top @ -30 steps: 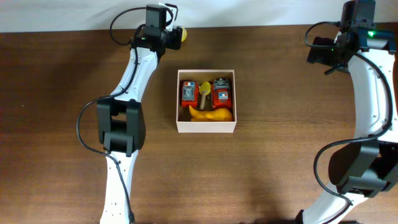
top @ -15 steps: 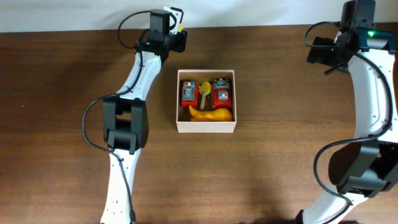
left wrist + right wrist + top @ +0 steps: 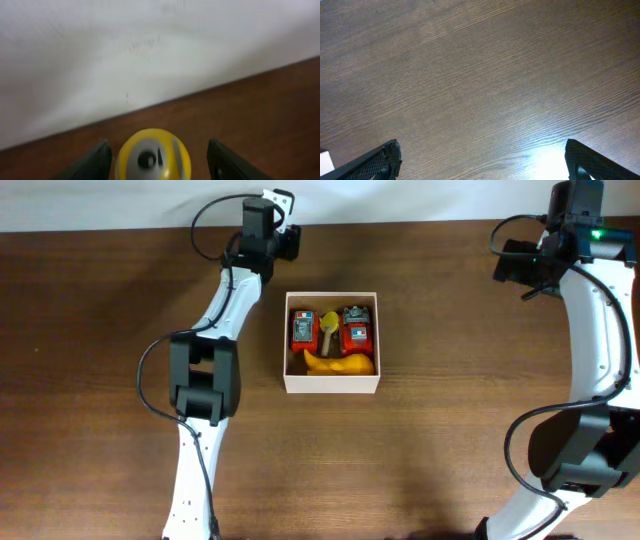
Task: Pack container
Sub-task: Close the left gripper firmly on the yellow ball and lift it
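The left gripper, jaws part-closed around a yellow ball toy, has swung from the table's back edge toward the mid-table container, so dropping it in looks next, while the right gripper hangs spread wide.

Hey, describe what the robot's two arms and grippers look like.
The left arm and right arm have slim white links with bulky black joint housings and looping black cables. A green light glows near the right wrist. The left gripper and right gripper have dark, blocky fingers.
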### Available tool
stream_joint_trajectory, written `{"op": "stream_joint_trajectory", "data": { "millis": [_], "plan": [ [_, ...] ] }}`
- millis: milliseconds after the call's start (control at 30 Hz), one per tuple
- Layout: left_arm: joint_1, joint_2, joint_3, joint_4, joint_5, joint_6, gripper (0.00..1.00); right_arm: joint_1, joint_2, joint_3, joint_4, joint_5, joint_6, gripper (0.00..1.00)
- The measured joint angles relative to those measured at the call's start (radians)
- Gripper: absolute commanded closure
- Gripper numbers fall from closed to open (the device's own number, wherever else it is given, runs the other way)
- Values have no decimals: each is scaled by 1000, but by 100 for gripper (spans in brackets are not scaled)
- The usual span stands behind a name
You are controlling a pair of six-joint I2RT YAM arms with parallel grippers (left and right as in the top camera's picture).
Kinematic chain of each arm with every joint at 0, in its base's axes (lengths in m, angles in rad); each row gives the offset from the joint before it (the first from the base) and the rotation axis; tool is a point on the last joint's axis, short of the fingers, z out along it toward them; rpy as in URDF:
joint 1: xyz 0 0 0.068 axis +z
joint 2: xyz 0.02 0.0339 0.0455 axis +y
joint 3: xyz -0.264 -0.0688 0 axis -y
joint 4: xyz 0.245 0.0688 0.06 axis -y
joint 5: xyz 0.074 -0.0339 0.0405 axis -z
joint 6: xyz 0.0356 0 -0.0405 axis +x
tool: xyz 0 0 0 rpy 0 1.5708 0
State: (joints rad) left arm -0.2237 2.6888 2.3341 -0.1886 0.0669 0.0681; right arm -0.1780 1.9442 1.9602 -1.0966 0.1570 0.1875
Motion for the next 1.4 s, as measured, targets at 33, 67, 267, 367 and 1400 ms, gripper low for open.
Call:
{"op": "stream_joint_trajectory", "data": {
  "millis": [33, 67, 267, 367, 1400],
  "plan": [
    [-2, 4, 0, -6, 0, 0, 38, 0, 0, 0, 0, 0, 0, 1],
    [-5, 8, 0, -11, -2, 0, 41, 0, 0, 0, 0, 0, 0, 1],
    [-16, 18, 3, -26, -16, 6, 50, 0, 0, 0, 0, 0, 0, 1],
    [-14, 18, 7, -41, -23, 11, 55, 0, 0, 0, 0, 0, 0, 1],
    [-11, 18, 24, -101, -34, 19, 44, 0, 0, 0, 0, 0, 0, 1]
  ]
}}
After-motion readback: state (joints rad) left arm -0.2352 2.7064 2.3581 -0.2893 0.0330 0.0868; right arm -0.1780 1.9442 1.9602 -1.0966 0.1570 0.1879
